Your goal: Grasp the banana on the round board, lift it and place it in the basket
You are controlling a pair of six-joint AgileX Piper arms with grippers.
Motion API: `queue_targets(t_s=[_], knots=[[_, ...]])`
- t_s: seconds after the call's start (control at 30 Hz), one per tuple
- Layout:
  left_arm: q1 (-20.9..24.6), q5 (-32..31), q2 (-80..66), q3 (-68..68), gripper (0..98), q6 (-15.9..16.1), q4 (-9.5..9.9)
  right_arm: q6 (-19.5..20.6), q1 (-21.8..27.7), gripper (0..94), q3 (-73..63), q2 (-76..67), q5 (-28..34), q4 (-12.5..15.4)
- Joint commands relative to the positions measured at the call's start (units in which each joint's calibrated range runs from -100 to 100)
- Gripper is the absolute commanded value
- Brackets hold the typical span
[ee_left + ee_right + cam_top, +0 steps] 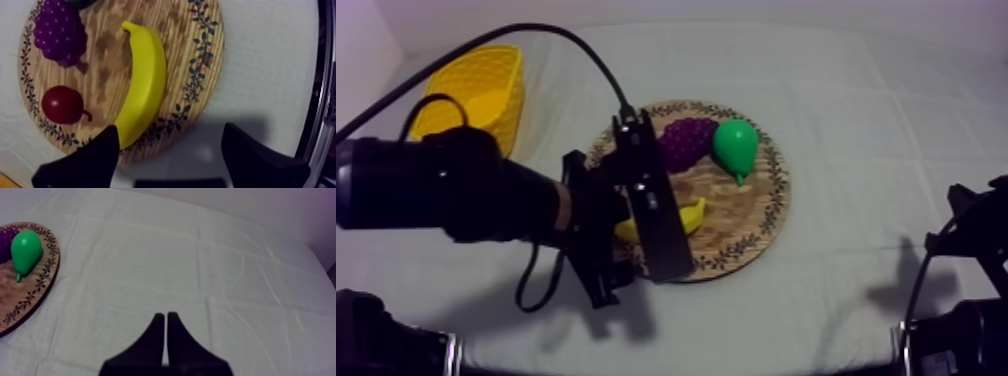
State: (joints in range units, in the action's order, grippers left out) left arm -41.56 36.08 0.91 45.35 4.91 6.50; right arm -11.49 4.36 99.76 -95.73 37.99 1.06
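Observation:
The yellow banana (142, 82) lies on the round wooden board (202, 47), running from its middle to its rim. My left gripper (170, 127) hangs open just above the board's edge. One finger (102, 150) is over the banana's near end and the other is over the cloth. In the top view my left arm (486, 190) reaches across the board (761, 215) and covers most of the banana (691, 214). The yellow basket (476, 95) stands at the far left. My right gripper (165, 316) is shut on nothing, low over bare cloth at the right.
Purple grapes (57, 30) and a small red fruit (62, 104) sit on the board beside the banana. A green pear (736, 148) lies on the board's far side, next to the grapes (686, 140). Bare cloth stretches between the board and my right arm (976, 250).

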Motion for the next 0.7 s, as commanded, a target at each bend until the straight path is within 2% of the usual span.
queue_targets(t_s=[0.0,0.27,0.67], knots=[[-0.14,0.98,3.39,-2.87,74.8,-0.02,0.02,-0.02,0.00,0.3,0.02,-0.02,-0.01,-0.01],[-0.21,6.26,10.93,-11.26,74.0,-0.72,0.17,-0.02,0.00,0.3,0.02,-0.02,-0.01,-0.01],[0.14,15.85,20.47,-21.98,72.4,-4.42,2.95,-0.02,0.00,0.3,0.02,-0.02,-0.01,-0.01]])
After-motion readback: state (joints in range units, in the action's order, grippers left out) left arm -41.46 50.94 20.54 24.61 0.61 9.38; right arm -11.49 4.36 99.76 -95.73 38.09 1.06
